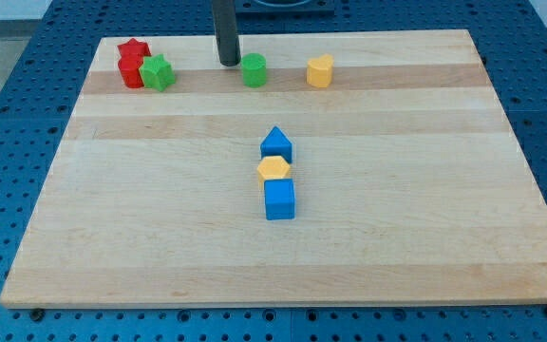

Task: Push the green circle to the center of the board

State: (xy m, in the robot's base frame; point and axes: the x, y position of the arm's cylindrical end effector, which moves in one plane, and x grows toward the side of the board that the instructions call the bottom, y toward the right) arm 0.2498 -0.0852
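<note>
The green circle (254,70) stands near the top edge of the wooden board (160,237), a little left of the middle. My tip (228,63) rests on the board just to the left of the green circle, with a small gap between them. The dark rod rises from there out of the view's top.
A red star (133,49), a red block (131,72) and a green star (158,72) cluster at the top left. A yellow block (320,71) sits right of the green circle. At the board's centre a blue triangle (276,143), a yellow hexagon (273,169) and a blue cube (279,199) form a column.
</note>
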